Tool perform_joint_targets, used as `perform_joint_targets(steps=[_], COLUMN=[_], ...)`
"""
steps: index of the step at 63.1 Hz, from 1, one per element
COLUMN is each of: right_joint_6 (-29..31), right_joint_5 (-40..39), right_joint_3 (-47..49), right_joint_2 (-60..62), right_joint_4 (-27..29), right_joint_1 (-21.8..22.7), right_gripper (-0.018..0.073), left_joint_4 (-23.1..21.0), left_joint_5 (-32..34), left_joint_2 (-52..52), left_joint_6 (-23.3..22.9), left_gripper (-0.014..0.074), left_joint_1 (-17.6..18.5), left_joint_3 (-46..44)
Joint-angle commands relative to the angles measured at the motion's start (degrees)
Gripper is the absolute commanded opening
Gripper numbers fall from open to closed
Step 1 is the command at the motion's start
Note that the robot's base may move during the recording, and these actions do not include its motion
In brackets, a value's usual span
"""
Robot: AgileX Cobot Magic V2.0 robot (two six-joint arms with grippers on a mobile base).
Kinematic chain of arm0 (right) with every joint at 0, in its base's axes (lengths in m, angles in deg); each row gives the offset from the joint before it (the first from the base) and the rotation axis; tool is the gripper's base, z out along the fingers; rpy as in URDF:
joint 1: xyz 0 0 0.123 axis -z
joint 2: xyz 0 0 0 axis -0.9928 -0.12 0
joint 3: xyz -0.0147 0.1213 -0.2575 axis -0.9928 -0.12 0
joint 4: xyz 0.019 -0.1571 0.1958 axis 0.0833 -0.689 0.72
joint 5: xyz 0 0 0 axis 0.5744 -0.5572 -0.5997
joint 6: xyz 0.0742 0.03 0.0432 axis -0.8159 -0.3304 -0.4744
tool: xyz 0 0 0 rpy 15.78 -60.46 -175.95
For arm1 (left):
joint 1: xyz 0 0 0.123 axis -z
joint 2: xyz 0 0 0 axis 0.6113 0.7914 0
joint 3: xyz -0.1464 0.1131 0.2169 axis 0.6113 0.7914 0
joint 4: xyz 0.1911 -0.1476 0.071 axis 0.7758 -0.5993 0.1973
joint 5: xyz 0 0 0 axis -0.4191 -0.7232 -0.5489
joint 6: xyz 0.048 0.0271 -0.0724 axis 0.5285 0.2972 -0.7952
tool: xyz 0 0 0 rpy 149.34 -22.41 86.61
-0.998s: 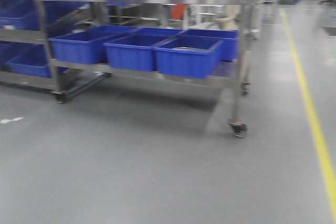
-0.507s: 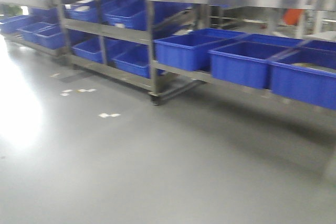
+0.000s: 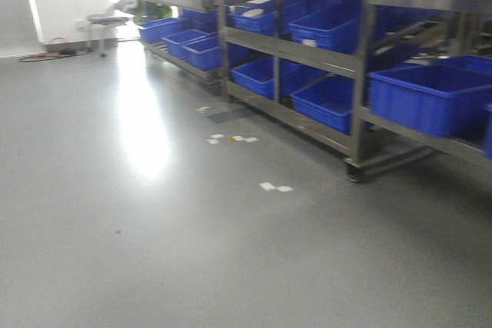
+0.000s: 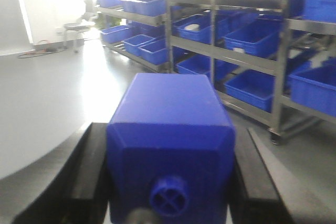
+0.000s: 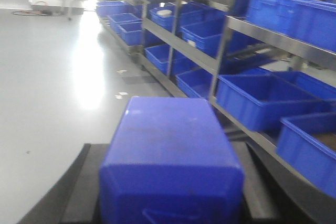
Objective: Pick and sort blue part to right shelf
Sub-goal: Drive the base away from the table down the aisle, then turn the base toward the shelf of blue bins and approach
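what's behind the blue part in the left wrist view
Behind the blue part, held in the left gripper: grey floor and steel racks holding blue bins. The part's own body covers the floor straight ahead of it.

Grey floor (image 3: 154, 266) lies open across the left and near side — only paper scraps (image 3: 275, 187) on it. Along the right, steel shelf racks (image 3: 357, 74) packed with blue bins (image 3: 430, 97) wall off the way; a stool (image 3: 108, 19) and a cable (image 3: 46, 55) stand far left.
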Motion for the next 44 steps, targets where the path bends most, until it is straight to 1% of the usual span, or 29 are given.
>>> perform_joint_targets(steps=[1,44], right_joint_6=[0.29,0.29], right_joint_5=[-5.21,-5.21], right_joint_3=[1.78,1.78], right_joint_2=[-0.46,-0.46], right_joint_4=[0.00,0.00], right_joint_1=[0.16,0.16], right_gripper=[0.0424,0.0424], left_joint_4=[-0.35,-0.35], left_joint_5=[5.23,5.23], left_joint_2=[0.71,0.71], left_joint_6=[-0.17,-0.17], left_gripper=[0.0387,0.0387], left_joint_1=[-0.06,-0.06], left_joint_3=[-1.66,-1.66])
